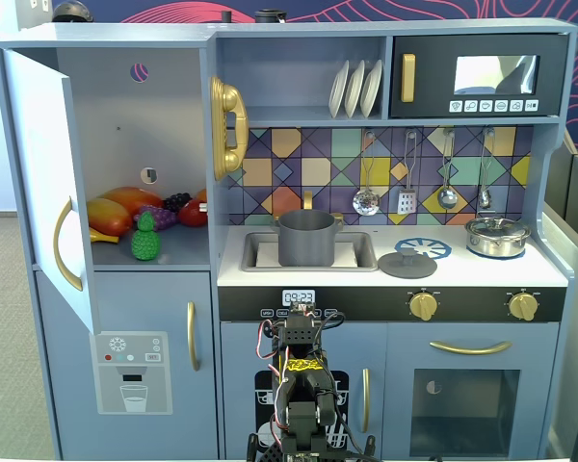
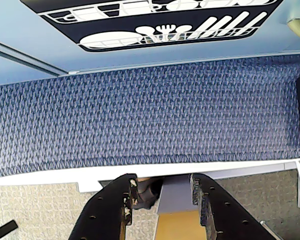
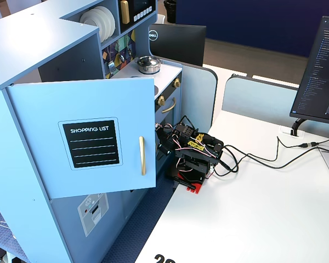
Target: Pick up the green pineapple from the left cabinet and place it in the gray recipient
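Note:
The green pineapple [image 1: 145, 238] stands upright at the front of the shelf in the left cabinet [image 1: 125, 115], whose door [image 1: 40, 173] is swung wide open. The gray recipient [image 1: 306, 238] stands in the sink right of the cabinet. My arm [image 1: 303, 385] is folded low in front of the kitchen, far below both. In the wrist view my gripper [image 2: 163, 182] is open and empty, pointing down at the white table edge and blue carpet. In the side fixed view the open door [image 3: 93, 142] hides the pineapple and the pot; the arm [image 3: 194, 156] sits by it.
Yellow-orange fruits [image 1: 120, 207], purple grapes [image 1: 169, 204] and a red fruit [image 1: 195, 212] lie behind the pineapple. A gold phone [image 1: 228, 125] hangs on the cabinet's right wall. A dark lid [image 1: 407, 262] and a silver lidded pot [image 1: 497, 236] sit on the stove.

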